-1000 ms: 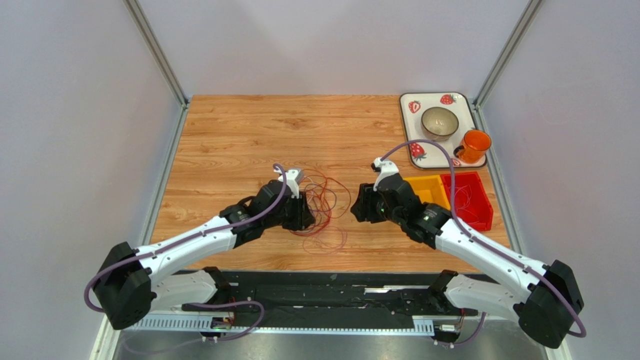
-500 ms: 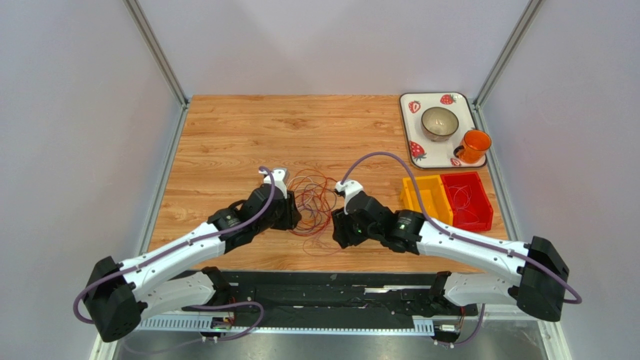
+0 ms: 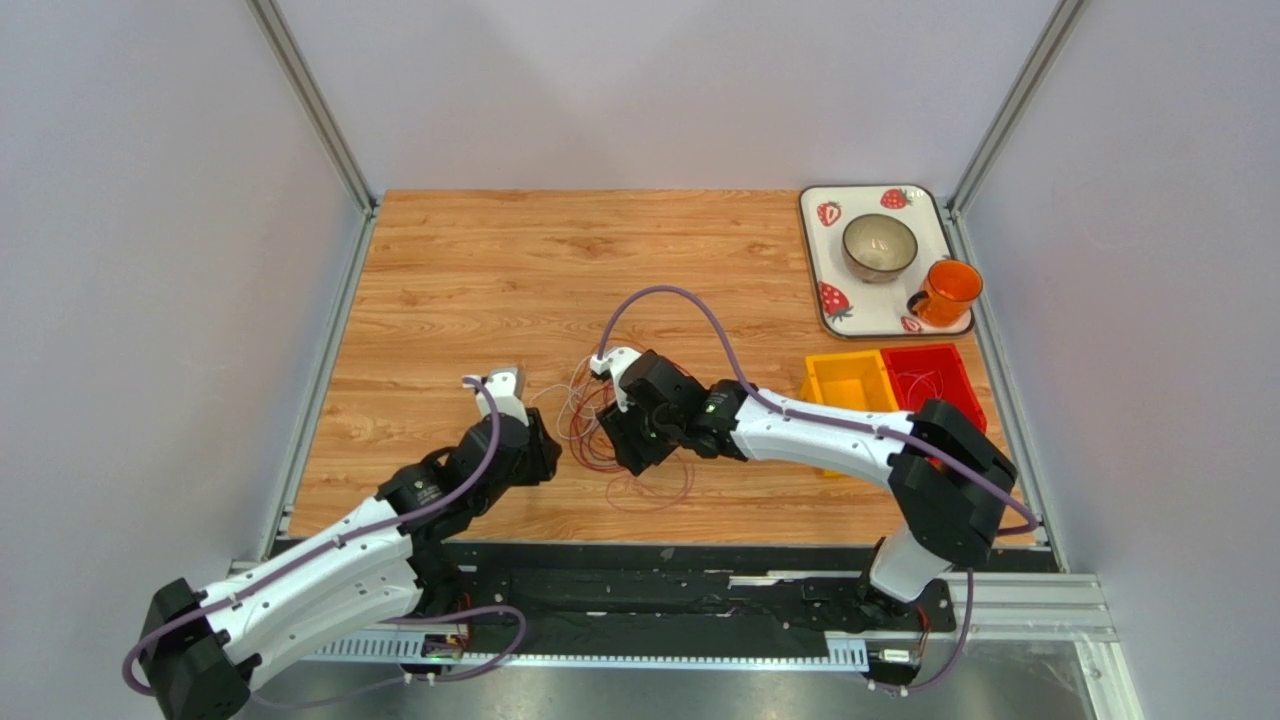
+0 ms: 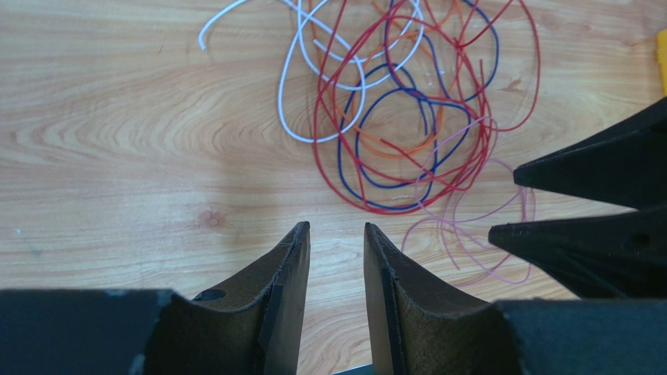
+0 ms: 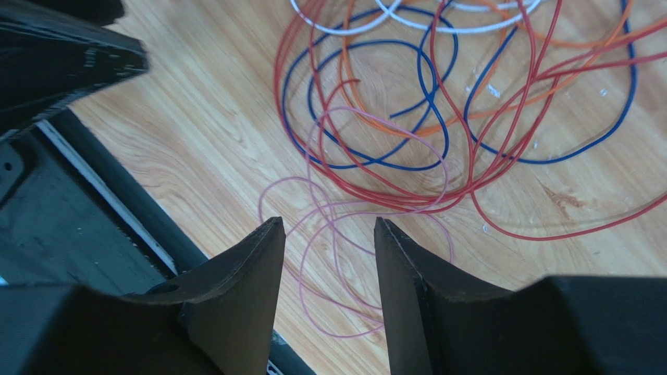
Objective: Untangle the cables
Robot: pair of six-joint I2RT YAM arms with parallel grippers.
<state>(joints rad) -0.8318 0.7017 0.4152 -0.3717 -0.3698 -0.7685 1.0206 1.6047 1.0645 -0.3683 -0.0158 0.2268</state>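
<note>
The cables [image 3: 579,428] lie in a tangled pile on the wooden table near its front edge. In the left wrist view I see red [image 4: 407,205], blue [image 4: 391,186], white [image 4: 291,129], orange and thin pink [image 4: 470,219] loops. My left gripper [image 3: 550,450] is open and empty, just left of the pile [image 4: 335,228]. My right gripper [image 3: 637,450] is open and empty, hovering over the pile's near side. Its jaws straddle the pink loop [image 5: 335,250] without touching it [image 5: 327,223].
A yellow bin [image 3: 854,383] and a red bin [image 3: 939,393] stand to the right. A strawberry tray [image 3: 824,300] with a bowl [image 3: 879,243] and an orange cup [image 3: 950,288] is at the back right. The black front rail [image 5: 78,234] runs close by the pile.
My right gripper has swung left across the table and now hangs over the pile. My left gripper has pulled back to the left and nearer the front edge, off the cables.
</note>
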